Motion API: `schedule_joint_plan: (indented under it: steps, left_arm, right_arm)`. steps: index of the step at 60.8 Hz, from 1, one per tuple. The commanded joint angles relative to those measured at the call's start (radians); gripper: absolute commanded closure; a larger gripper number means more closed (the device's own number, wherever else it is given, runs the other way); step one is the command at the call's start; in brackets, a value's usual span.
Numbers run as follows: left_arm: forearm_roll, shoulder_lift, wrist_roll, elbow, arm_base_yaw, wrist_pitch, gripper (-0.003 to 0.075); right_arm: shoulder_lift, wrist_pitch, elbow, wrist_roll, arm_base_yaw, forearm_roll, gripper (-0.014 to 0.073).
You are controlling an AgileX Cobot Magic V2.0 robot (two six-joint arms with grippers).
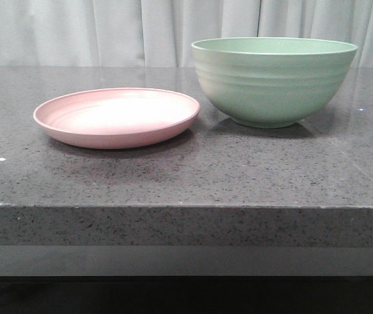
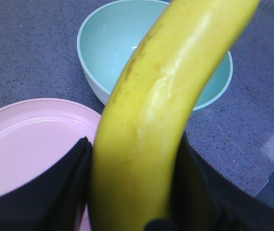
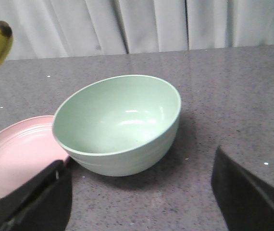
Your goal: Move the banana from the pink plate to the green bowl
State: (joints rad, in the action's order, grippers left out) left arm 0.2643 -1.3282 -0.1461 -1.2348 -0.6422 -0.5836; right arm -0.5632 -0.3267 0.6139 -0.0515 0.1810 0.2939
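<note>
Dark speckled stone table (image 1: 173,176), pink plate (image 1: 116,118) just beside green bowl (image 1: 273,82), both resting on it

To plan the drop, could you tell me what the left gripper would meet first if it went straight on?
Probably the green bowl: the left gripper, shut on the banana, points toward it, though depth is unclear.

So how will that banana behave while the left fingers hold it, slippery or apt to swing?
The banana looks smooth and glossy, so probably somewhat slippery. It seems stiff, holding its curve. Clamped low between the left fingers, its long free end may pivot.
</note>
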Motion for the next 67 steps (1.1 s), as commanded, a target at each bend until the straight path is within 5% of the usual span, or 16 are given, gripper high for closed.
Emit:
schedule_joint_plan:
  steps: [1, 28, 67]
  left_arm:
    - [0.022, 0.034, -0.002, -0.030, -0.009, 0.089, 0.0596]
    - [0.022, 0.034, -0.002, -0.030, -0.009, 0.066, 0.0596]
    - [0.026, -0.001, 0.002, -0.029, -0.007, 0.051, 0.0596]
  right_arm:
    - [-0.057, 0.072, 0.062, -0.002, 0.038, 0.063, -0.0061]
    - [-0.363, 0.263, 0.261, -0.002, 0.309, 0.240, -0.0058]
    - [-0.704, 0.347, 0.515, -0.002, 0.430, 0.309, -0.0058]
